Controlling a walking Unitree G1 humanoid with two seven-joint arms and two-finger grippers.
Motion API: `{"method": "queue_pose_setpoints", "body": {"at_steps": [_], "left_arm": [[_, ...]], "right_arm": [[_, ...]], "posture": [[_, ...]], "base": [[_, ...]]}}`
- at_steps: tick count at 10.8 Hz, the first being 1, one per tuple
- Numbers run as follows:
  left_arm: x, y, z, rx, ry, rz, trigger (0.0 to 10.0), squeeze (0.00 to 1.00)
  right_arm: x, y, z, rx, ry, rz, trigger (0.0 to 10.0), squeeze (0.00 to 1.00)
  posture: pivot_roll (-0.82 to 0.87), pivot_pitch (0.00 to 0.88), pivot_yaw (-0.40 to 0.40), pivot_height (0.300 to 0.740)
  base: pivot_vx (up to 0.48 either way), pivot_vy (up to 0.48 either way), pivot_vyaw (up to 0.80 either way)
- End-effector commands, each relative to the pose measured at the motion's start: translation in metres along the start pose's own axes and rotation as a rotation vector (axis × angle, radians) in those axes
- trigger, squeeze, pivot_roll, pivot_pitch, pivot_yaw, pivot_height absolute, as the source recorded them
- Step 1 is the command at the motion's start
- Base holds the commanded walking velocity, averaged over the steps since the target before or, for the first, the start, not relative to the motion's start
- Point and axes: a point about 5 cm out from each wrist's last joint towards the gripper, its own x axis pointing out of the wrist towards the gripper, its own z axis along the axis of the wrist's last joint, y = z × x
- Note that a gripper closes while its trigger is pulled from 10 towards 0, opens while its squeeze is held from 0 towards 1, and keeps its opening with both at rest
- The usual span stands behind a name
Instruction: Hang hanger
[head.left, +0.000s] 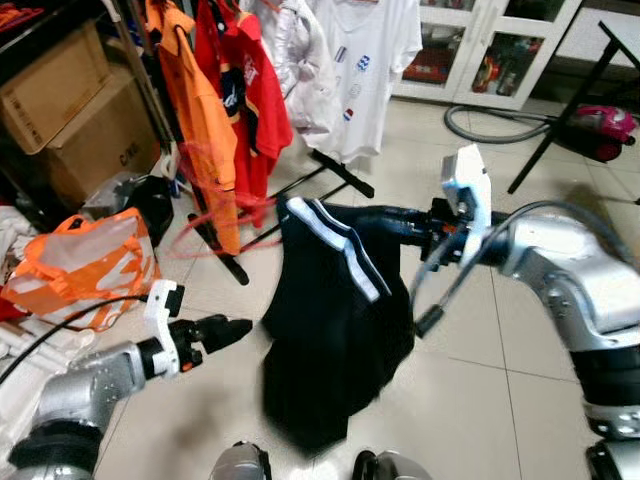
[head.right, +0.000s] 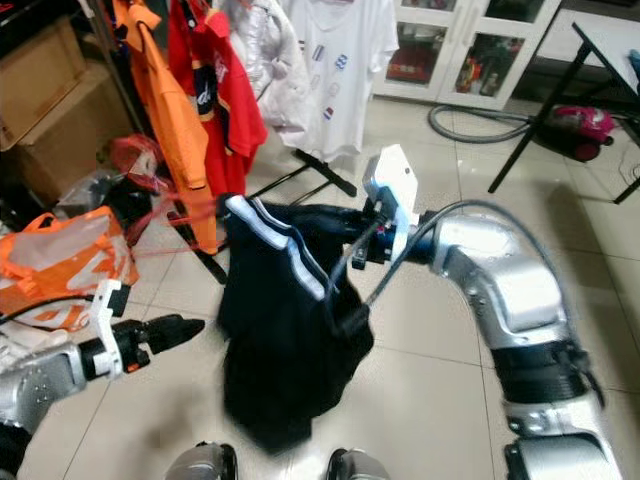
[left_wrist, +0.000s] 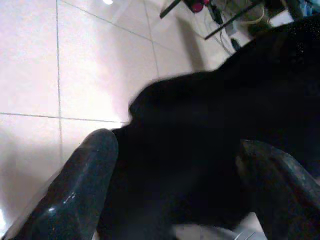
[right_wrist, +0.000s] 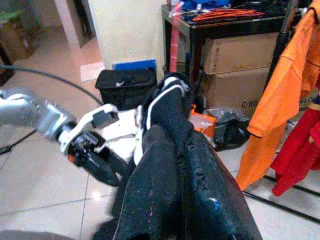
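On the tiled floor (head.left: 480, 400) stands a clothes rack (head.left: 330, 165), its black feet splayed on the tiles, already carrying an orange shirt (head.left: 200, 110), a red shirt (head.left: 245, 90) and a white T-shirt (head.left: 365, 60). Cardboard boxes (head.left: 70, 110) are stacked under a black table along the left edge of the floor, with an orange and white bag (head.left: 85, 265) lying on the tiles beside them.

A black garment with white stripes (head.left: 335, 320) hangs in the air in front of the rack, near the middle of the floor and clear of the tiles. The hanger inside it cannot be made out, so the cloth is presumably draped over it.

The right gripper (head.left: 400, 222) holds the garment at its top edge; in the right wrist view its two fingers (right_wrist: 160, 200) lie pressed together on the dark fabric, which runs between them. The left gripper (head.left: 225, 330) hovers low, just beside the garment's lower left side, with its fingers (left_wrist: 85, 175) spread apart and the black cloth hanging just beyond their tips.

The step in hand seems to be the carry: the garment is lifted but not yet on the rail. The next move would call for raising the right gripper towards the rail, near the hanging shirts, and finding a free gap. The rail itself lies above the frame, so the approach height cannot be judged.
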Motion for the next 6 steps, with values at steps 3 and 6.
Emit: {"method": "queue_pose_setpoints", "body": {"at_steps": [3, 6], "left_arm": [[0.014, -0.01, -0.016, -0.083, 0.0, 0.004, 10.0, 0.0], [0.005, -0.007, 0.021, -0.077, -0.196, 0.027, 10.0, 0.0]], "right_arm": [[0.001, 0.002, 0.009, -0.024, -0.085, 0.012, 0.0, 0.0], [-0.007, 0.005, 0.002, -0.058, -0.016, 0.064, 0.0, 0.0]], "posture": [[0.01, 0.16, -0.011, 0.74], [0.0, 0.149, -0.012, 0.74]], "base": [[0.0, 0.0, 0.0], [0.0, 0.0, 0.0]]}}
